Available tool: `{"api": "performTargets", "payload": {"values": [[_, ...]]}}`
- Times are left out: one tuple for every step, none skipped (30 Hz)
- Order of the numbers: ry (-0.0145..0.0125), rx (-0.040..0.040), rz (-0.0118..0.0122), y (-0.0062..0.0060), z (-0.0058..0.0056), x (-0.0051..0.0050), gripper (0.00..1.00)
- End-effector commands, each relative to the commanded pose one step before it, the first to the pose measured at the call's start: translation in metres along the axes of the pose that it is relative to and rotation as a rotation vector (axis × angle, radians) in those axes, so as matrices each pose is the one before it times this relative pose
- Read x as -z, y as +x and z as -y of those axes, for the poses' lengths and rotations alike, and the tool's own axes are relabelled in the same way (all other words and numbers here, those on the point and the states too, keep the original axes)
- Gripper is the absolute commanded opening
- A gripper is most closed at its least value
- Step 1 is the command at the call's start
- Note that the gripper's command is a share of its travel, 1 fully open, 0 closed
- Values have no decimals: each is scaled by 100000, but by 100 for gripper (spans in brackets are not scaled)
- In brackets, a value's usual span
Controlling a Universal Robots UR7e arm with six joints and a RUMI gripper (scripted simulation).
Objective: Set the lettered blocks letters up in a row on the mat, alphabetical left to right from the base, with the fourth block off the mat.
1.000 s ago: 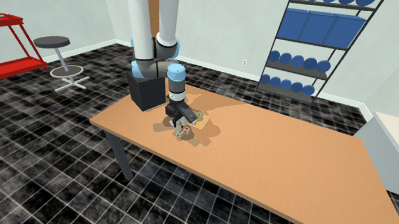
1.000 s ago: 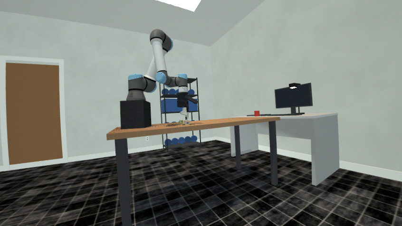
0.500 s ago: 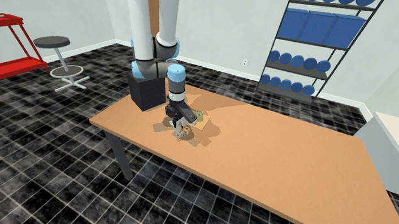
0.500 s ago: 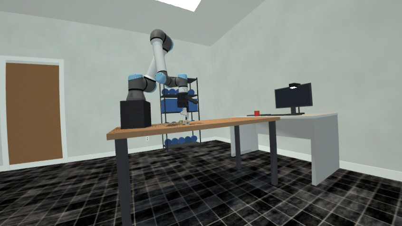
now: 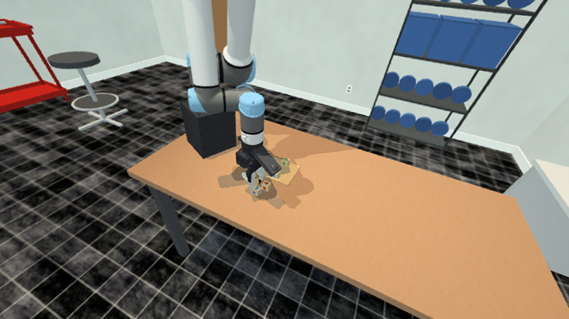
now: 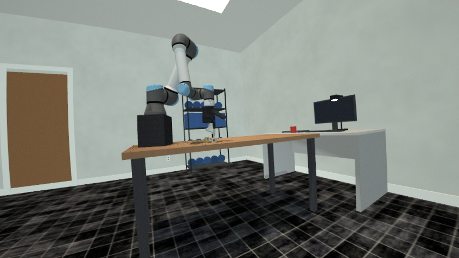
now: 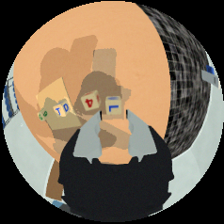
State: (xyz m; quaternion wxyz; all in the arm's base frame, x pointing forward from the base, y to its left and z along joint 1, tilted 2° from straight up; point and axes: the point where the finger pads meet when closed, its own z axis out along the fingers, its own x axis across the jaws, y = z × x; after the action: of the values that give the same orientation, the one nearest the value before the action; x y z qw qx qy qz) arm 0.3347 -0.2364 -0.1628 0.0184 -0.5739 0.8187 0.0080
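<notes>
My gripper (image 5: 255, 184) (image 7: 113, 110) is partly open, low over the table, its fingertips either side of the near edge of a block with a blue L (image 7: 113, 108) (image 5: 256, 191). Nothing is clamped. A block with a red 4 (image 7: 89, 102) (image 5: 266, 185) stands close to its left in the wrist view. Both are off the yellow mat (image 7: 71, 120) (image 5: 290, 179). A block showing a blue T and D on two faces (image 7: 59, 111) stands on the mat. A green-marked block (image 7: 42, 115) (image 5: 285, 161) is at the mat's edge; its letter is unreadable.
The wooden table (image 5: 390, 219) (image 6: 256, 140) carries the black robot base (image 5: 210, 133) (image 6: 153, 130) at its left end. The table's front edge lies to the right in the wrist view. A white desk (image 6: 369, 160) stands beyond the far end.
</notes>
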Motion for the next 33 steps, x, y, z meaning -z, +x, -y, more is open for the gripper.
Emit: {"api": "performTargets", "payload": {"values": [[259, 76, -286, 87, 201, -881, 28], [42, 5, -32, 18, 28, -206, 28], [0, 2, 0, -2, 1, -223, 28], [0, 1, 0, -3, -1, -227, 28], [0, 0, 0, -1, 0, -227, 28], [0, -1, 0, -2, -1, -223, 28], [0, -1, 0, 0, 0, -215, 28], [0, -1, 0, -1, -1, -204, 28], [0, -1, 0, 0, 0, -189, 28], [0, -1, 0, 0, -1, -171, 28], [0, 0, 0, 0, 0, 0, 28], [0, 0, 0, 0, 0, 0, 28], [1, -17, 0, 10, -4, -150, 28], [0, 0, 0, 0, 0, -128, 28], [0, 1, 0, 0, 0, -105, 28], [0, 0, 0, 0, -1, -82, 28], [0, -1, 0, 1, -1, -59, 28], [0, -3, 0, 2, -1, -39, 28], [0, -3, 0, 2, -1, -21, 28], [0, -3, 0, 2, -1, -8, 28], [-33, -4, 25, -16, -24, -7, 28], [-39, -3, 30, -19, -28, -7, 28], [-32, -2, 25, -16, -23, -5, 28], [-24, 0, 18, -12, -17, -4, 28], [-14, 0, 11, -8, -10, -2, 28], [-5, 1, 4, -3, -4, -1, 28], [15, 1, -11, 4, 5, 7, 28], [0, 0, 0, 0, 0, 0, 28], [0, 0, 0, 0, 0, 0, 28], [103, 4, -78, 27, 37, 50, 28], [9, 0, -7, 3, 4, 7, 28], [2, 0, -2, 1, 1, 4, 28], [-2, 0, 2, 0, 0, 2, 28]]}}
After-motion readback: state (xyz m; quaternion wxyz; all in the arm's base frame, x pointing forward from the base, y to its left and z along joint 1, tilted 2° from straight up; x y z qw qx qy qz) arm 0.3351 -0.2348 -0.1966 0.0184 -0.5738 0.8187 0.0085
